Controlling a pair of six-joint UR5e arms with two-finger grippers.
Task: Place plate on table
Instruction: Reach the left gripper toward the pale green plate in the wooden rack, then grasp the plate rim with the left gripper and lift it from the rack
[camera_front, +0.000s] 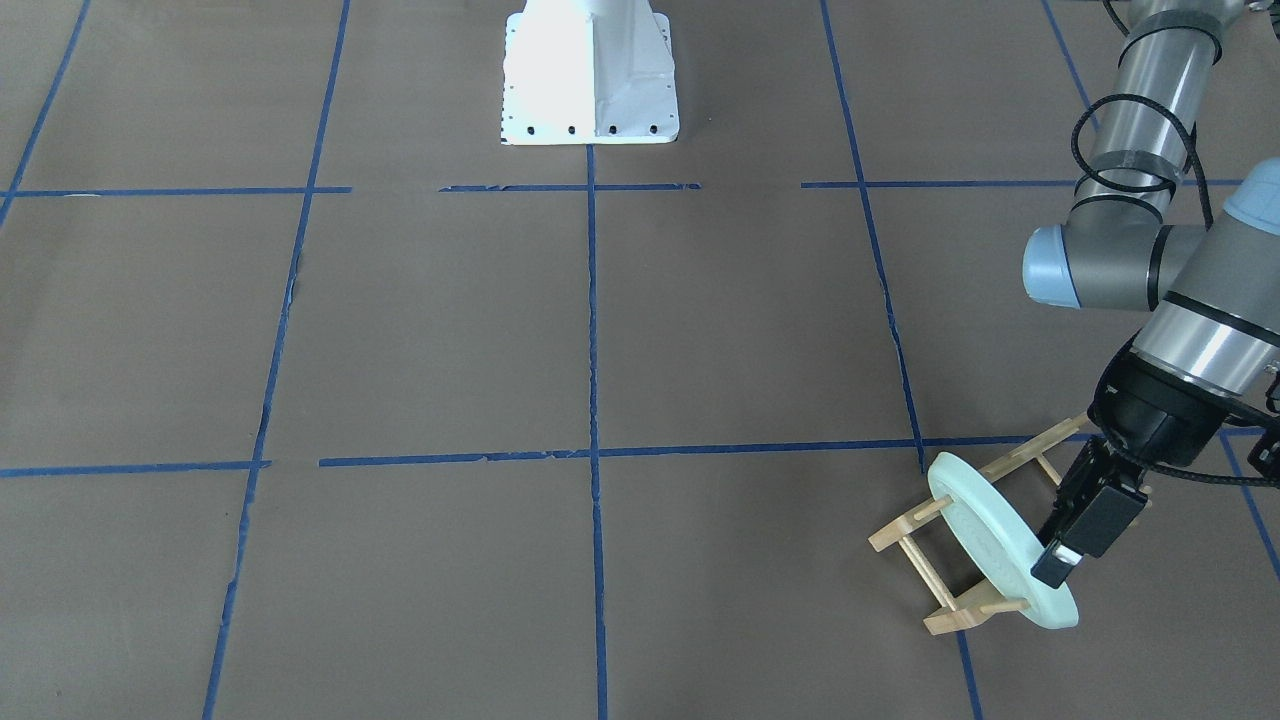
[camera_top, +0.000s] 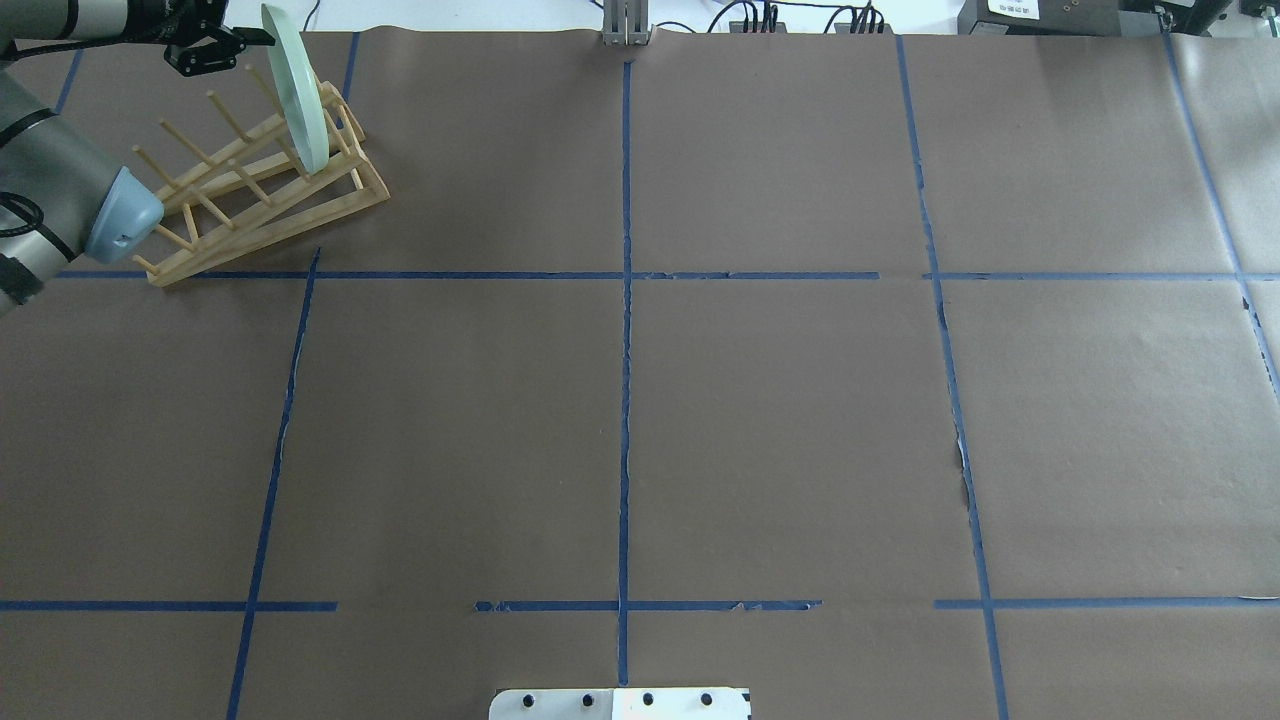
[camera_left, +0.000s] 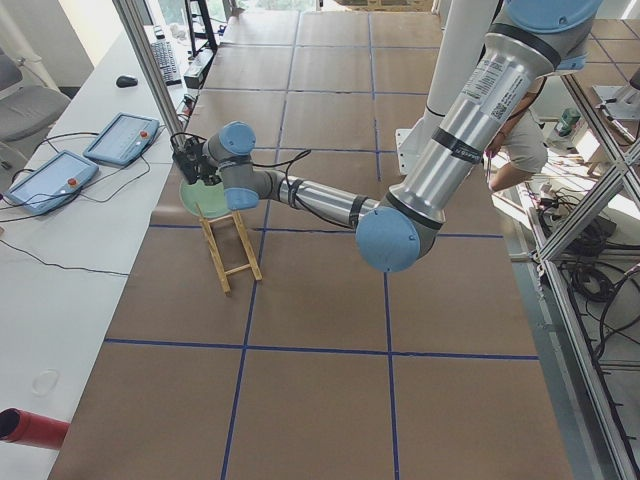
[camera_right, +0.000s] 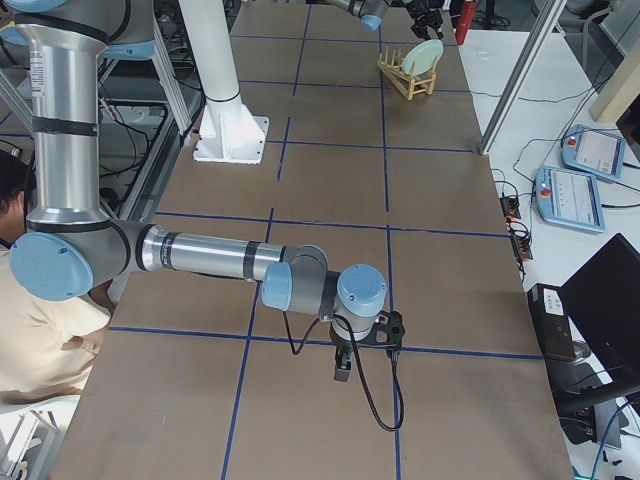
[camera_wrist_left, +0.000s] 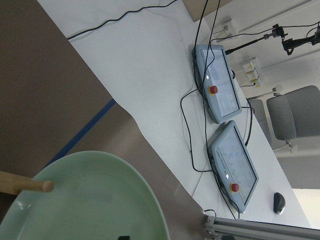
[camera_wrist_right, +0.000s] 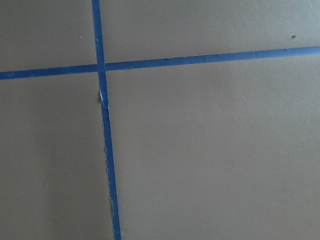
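Plate (camera_top: 295, 100): stands on edge in the rack's (camera_top: 250, 200) end slot, at 10 o'clock on the counter (camera_top: 760, 420) in the overhead view.
Left tool (camera_front: 1060, 558): at the plate's upper rim, with the plate at its 3 o'clock overhead; I cannot tell whether it grips.
Right tool (camera_right: 342, 368): over bare counter, well apart from the plate; I cannot tell its width.
Rack: holds the plate between pegs.
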